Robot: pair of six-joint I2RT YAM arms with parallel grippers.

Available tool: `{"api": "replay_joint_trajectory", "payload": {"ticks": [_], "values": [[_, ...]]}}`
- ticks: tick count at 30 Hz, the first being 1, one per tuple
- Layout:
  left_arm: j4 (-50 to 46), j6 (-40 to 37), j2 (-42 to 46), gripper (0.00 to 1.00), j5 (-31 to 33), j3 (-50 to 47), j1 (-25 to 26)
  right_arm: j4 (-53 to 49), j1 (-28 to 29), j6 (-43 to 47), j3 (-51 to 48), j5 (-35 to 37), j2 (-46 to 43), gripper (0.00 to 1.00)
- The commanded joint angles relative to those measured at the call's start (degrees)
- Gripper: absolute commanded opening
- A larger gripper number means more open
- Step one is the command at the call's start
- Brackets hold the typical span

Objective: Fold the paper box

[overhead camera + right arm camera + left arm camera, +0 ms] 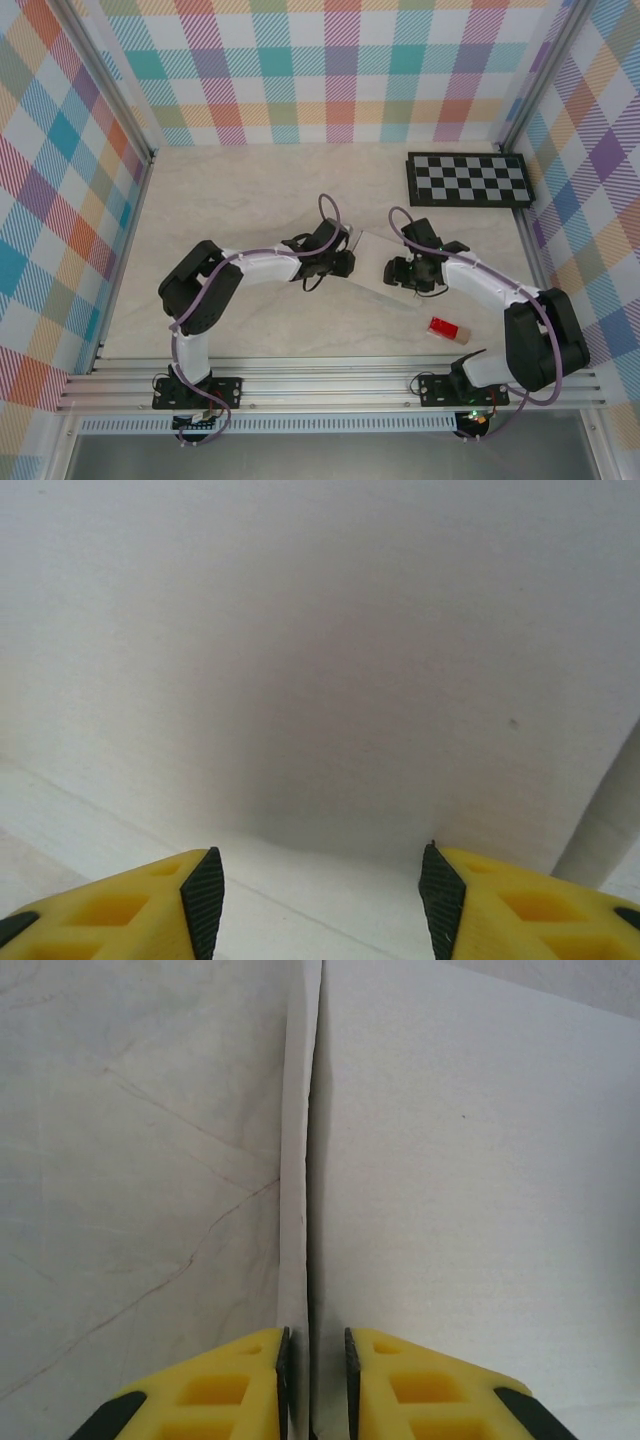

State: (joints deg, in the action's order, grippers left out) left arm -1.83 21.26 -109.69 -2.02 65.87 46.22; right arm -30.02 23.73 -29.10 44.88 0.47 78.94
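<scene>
Folding a side wall: the paper box [372, 254] lies at mid-counter [240, 190], white face showing, between my two arms. Left jaws stand narrow astride an upright card edge [300, 1210]; I cannot tell whether they pinch it. Right jaws gape wide, holding nothing, over a white panel [320, 630]. Next move, as I judge it: nip the edge and swing it inward along its crease while the right side steadies the box.
</scene>
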Motion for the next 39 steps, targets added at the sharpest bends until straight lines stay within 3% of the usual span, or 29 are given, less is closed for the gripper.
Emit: {"api": "replay_joint_trajectory", "payload": {"ticks": [1,8,12,17,22,24,28,32,36,39], "values": [[-5.72,-2.89,-3.14,0.23,2.55,0.14,0.80,-3.31,-0.16,1.02,5.08,-0.91,-2.18,0.60],[-7.76,-4.38,-4.04,0.24,4.77,0.67,0.64,-12.18,-3.37,1.00,10.18,7.74,-3.92,0.71],[-8.02,-4.59,-4.37,0.24,4.38,1.08,0.71,-10.20,-7.75,-0.76,6.13,6.03,-2.69,0.77],[-8.02,-4.89,-4.39,0.23,3.66,1.06,0.64,-4.02,-9.66,-2.97,2.09,0.33,0.25,0.71],[-7.76,-5.61,-4.82,0.23,2.07,1.46,0.70,-0.38,-9.71,-3.94,2.50,-0.27,3.97,0.66],[-7.69,-6.01,-4.99,0.22,1.23,1.72,0.64,-0.34,-9.70,-3.73,3.42,-0.02,5.97,0.61],[-6.11,-7.12,-4.92,0.19,-2.59,1.72,0.70,1.64,-9.52,-3.33,3.70,-0.57,7.25,0.32],[-4.07,-8.11,-5.01,0.16,-7.34,1.98,1.11,2.60,-9.55,-3.50,4.25,-2.38,9.30,0.14],[-1.62,-7.51,-4.71,0.16,-10.01,1.81,1.15,4.02,-9.49,-4.00,3.00,-2.40,10.84,0.08],[-2.51,-6.47,-3.55,0.25,-10.20,2.00,-1.40,3.85,-9.54,-3.00,2.63,-1.06,11.06,0.08]]}}
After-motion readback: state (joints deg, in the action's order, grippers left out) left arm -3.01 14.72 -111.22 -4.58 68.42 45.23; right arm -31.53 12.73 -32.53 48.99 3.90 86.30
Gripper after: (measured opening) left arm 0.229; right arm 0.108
